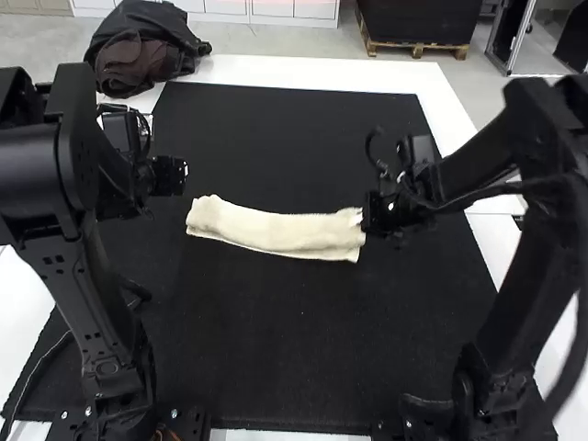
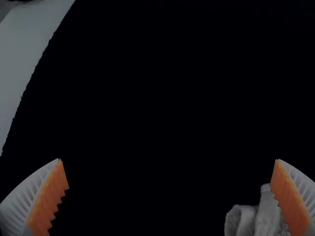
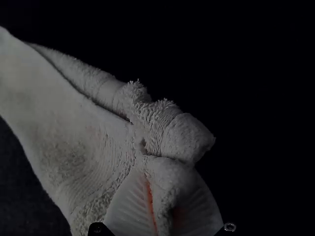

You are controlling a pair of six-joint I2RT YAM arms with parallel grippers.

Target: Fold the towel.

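Note:
A cream towel lies as a long narrow folded strip across the middle of the black mat. My right gripper is at the strip's right end. In the right wrist view, my right gripper is shut on a bunched end part of the towel, cloth pinched between its ribbed fingers. My left gripper stands up and to the left of the towel's left end. Seen from the left wrist, the left gripper is open, fingers wide apart, with a rolled towel end beside one finger.
The black mat covers most of the white table. A dark bundled garment lies at the table's far left corner, behind the left arm. Both arms stand at the sides of the mat.

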